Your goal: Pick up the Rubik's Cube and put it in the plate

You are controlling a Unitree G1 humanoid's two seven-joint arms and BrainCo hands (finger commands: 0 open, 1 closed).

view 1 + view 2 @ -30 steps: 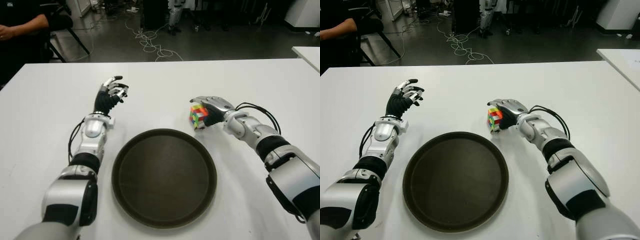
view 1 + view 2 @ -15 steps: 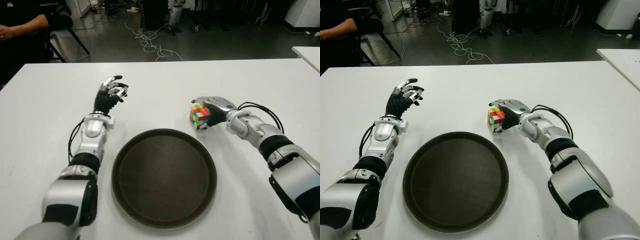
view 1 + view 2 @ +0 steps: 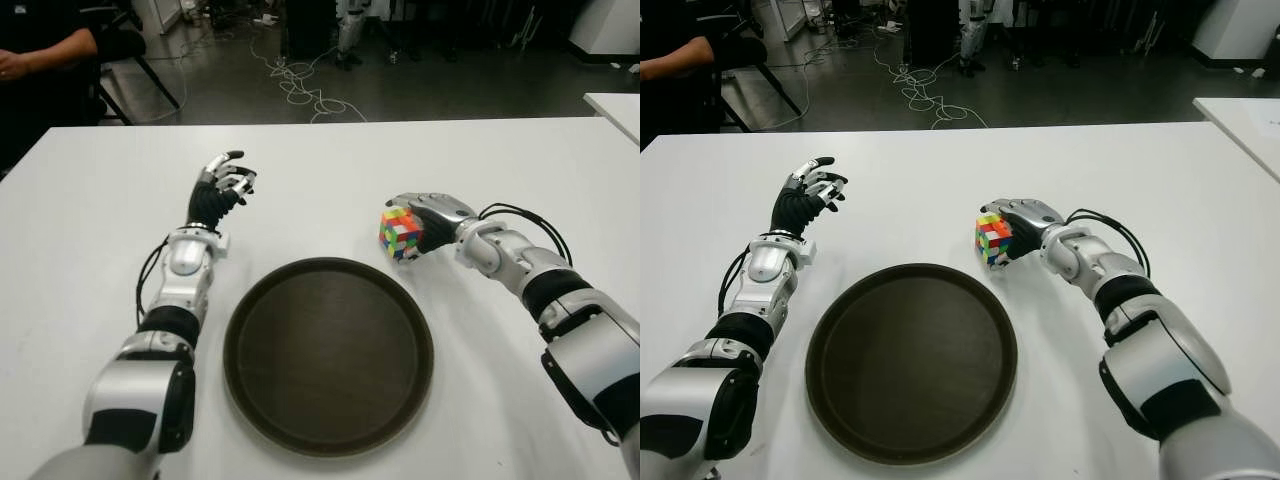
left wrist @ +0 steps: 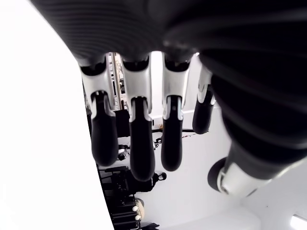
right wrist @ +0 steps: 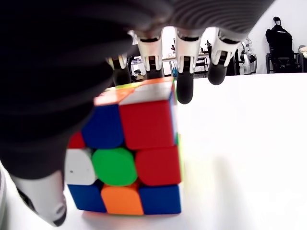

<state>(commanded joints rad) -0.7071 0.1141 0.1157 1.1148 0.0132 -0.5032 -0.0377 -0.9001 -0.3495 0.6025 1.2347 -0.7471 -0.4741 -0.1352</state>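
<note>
Cube (image 3: 398,231) gripped w/ right robot hand (image 3: 428,222); plate (image 3: 328,435) bare.

path cube→plate: short, bare table (image 3: 330,200) between | plate (image 3: 328,355) interior unoccupied, low rim only | left hand (image 3: 222,185) far-left of plate (well clear of the route)

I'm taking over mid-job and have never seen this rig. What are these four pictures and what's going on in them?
This is a humanoid robot with two arms. The two wide pictures come from its head camera, looking down at a white table. The two close-ups come from cameras on its wrists. On the table lies a dark round plate, with nothing in it. The right robot hand grips a Rubik's Cube just beyond the plate's far right rim. The left robot hand holds nothing, fingers relaxed, left of the plate.
</note>
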